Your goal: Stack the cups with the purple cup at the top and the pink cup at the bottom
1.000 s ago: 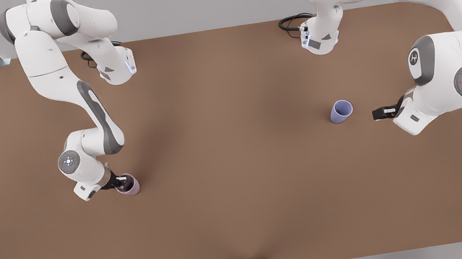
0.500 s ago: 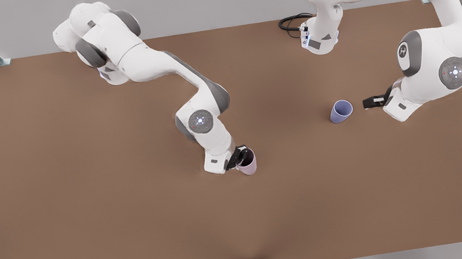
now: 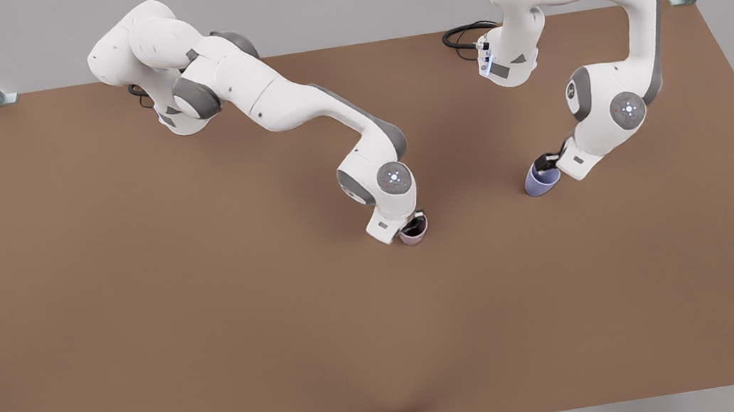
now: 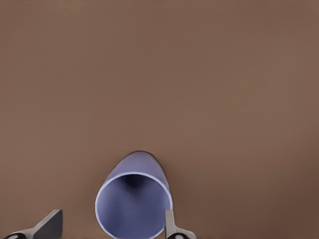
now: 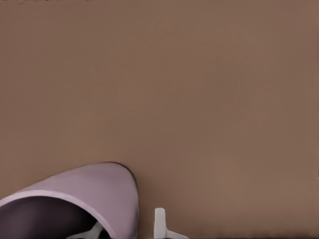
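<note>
The right gripper (image 3: pixel 414 222) sits near the middle of the desk (image 3: pixel 141 338) in the front view, its fingers open around the rim of the pink cup (image 3: pixel 414 231); the right wrist view shows one finger (image 5: pixel 159 221) outside the wall and another inside the dark mouth of the pink cup (image 5: pixel 84 191), with the wall loose between them; the cup's base rests on the desk. The left gripper (image 3: pixel 549 160) is at the purple cup (image 3: pixel 541 180), which stands on the desk at about 3 o'clock from the pink one, well apart; in the left wrist view its fingers (image 4: pixel 172 226) are spread, one either side of the purple cup (image 4: pixel 133 199), not yet gripping.

The step in hand, as I judge it, is backing away from the pink cup, now set down as the base, while the left arm takes the purple one; to do it well, leave the pink cup standing where it is, and draw the inner finger straight up so it does not tip the cup; the left fingers should close squarely on the purple cup, one of them looking very near the rim already; then lift clear before carrying it towards 9 o'clock.
</note>
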You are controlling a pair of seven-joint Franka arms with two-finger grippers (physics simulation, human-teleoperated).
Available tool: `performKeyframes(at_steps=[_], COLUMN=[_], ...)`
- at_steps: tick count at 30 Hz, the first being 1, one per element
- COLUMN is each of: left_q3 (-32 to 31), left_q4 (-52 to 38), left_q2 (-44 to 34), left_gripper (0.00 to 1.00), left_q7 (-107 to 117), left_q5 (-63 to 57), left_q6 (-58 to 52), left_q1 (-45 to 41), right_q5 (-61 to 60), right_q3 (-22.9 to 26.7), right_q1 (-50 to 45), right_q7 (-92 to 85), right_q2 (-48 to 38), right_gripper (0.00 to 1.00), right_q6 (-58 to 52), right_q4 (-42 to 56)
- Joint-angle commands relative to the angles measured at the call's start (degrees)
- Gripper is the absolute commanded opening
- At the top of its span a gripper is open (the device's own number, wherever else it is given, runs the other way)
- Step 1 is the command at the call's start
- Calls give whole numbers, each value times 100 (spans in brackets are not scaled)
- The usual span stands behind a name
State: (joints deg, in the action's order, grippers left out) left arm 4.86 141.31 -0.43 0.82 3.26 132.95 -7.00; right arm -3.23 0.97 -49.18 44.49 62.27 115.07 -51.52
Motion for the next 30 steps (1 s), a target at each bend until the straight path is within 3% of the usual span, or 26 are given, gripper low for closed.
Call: performKeyframes(at_steps=[1,6,13,18,19,20,21,22,23,24,26,28,30], left_q3=[6,120,278,278,278,278,278,278,278,296,305,305,296], left_q4=[107,142,160,160,212,221,221,221,221,221,221,213,213], left_q2=[52,131,193,219,219,228,263,333,369,377,483,536,614], left_gripper=[100,100,100,100,100,100,100,100,100,86,59,51,51], left_q7=[-21,-30,-135,-135,-135,-144,-135,-135,-135,-135,-135,-135,-126], left_q5=[-9,-18,-36,-36,-36,-36,-36,-36,-36,-36,-36,-36,-36], left_q6=[724,706,697,706,732,732,732,750,750,741,750,768,847], left_q1=[-47,-47,-47,-47,-47,-47,-47,-47,-47,-47,-47,-47,-47], right_q5=[-37,-72,-160,-222,-213,-30,103,112,112,121,130,147,147], right_q3=[9,18,0,0,70,88,70,53,26,18,-202,-272,-571], right_q1=[14,49,66,505,602,1075,1437,1858,2553,3106,4074,4839,5480], right_q7=[2328,2301,2301,2066,1312,459,-711,-1477,-2417,-3296,-4695,-4432,-4211], right_q2=[-22,-514,-883,-1708,-1928,-2445,-3185,-3545,-4090,-4688,-5040,-5084,-5181], right_gripper=[71,75,75,79,79,91,94,100,100,100,100,100,100], right_q6=[-11,332,296,-187,-187,-187,-108,-275,-381,-564,-1127,-1418,-1435], right_q4=[-7,-702,-825,-1043,-1342,-1728,-2625,-2828,-3302,-3777,-3778,-3619,-3734])
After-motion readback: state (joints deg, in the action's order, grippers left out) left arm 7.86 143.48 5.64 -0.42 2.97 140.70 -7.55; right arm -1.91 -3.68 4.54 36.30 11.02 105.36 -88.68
